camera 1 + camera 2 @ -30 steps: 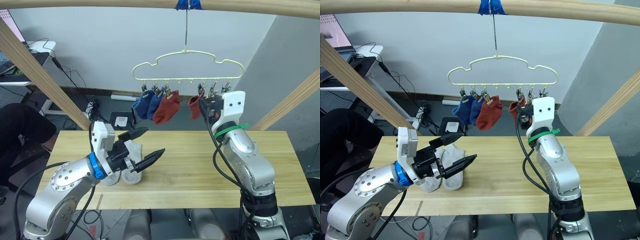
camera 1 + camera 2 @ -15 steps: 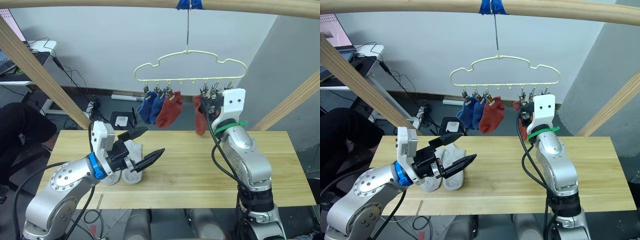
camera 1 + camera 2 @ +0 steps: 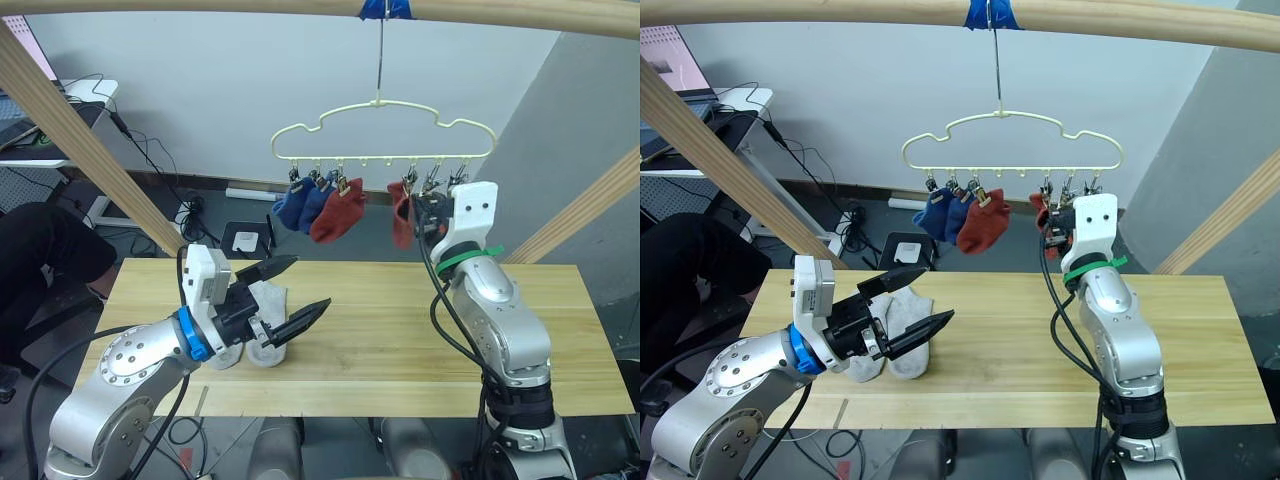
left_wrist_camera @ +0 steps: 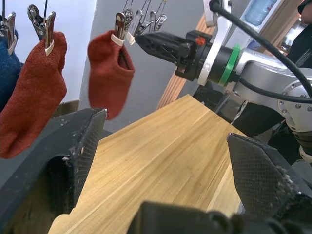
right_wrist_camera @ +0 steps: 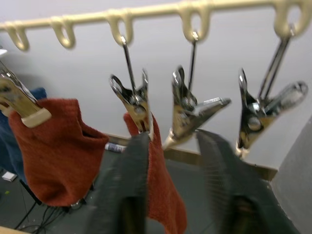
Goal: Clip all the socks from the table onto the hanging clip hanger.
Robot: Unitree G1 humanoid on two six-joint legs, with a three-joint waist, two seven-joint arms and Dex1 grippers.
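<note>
The right gripper's [image 5: 168, 185] fingers were apart right up at the second rust red sock [image 5: 158, 187], which hung from a clip, while the left gripper [image 3: 290, 298] sat wide open over the two grey socks [image 3: 262, 322] on the surface [image 3: 400, 340]. So four of six looked clipped onto the clip hanger [image 3: 382, 130] (two blue socks [image 3: 302, 205], two red), leaving the grey pair, though I couldn't really tell the overlapping blues apart.

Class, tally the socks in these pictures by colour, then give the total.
Blue socks: 2
Rust red socks: 2
Light grey socks: 2
Total: 6
</note>
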